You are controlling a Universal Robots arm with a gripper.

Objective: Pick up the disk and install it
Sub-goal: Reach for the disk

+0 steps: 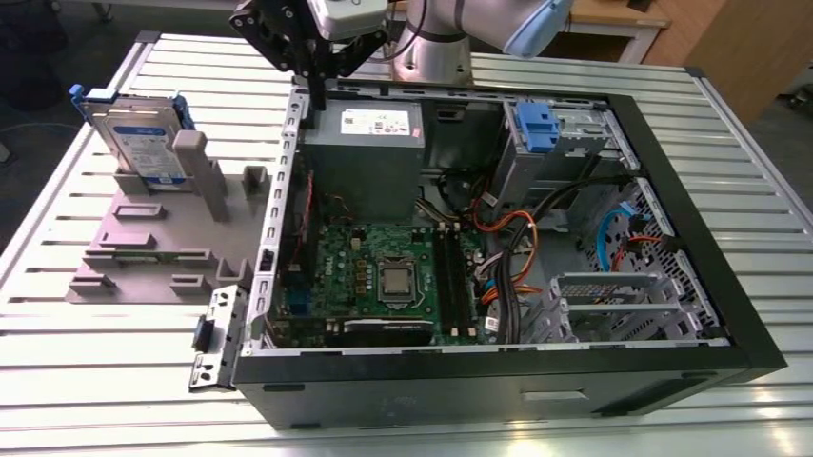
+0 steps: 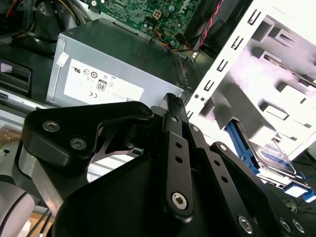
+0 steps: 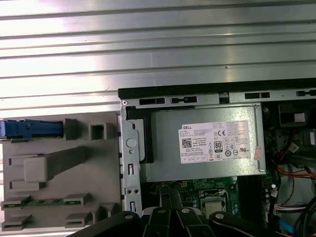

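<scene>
Disk stands in grey holder; gripper, closed and empty, hovers above case

Ribbed metal table; possibly wooden cabinet behind.

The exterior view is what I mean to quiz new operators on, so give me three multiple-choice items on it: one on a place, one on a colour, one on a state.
1. Where is the disk?
A) in the grey holder at the exterior view's left of the computer case
B) on the motherboard
C) in the claw

2. What colour are the disk's side rails?
A) red
B) blue
C) yellow

3. How does the disk sit?
A) flat on the table
B) leaning against the case
C) upright on its edge

Answers:
1 A: it stands in the holder outside the case, while the claw hangs apart from it, over the case's edge.
2 B: blue plastic shows along both its sides.
3 C: its labelled face stands vertical in the holder's slot.
</scene>
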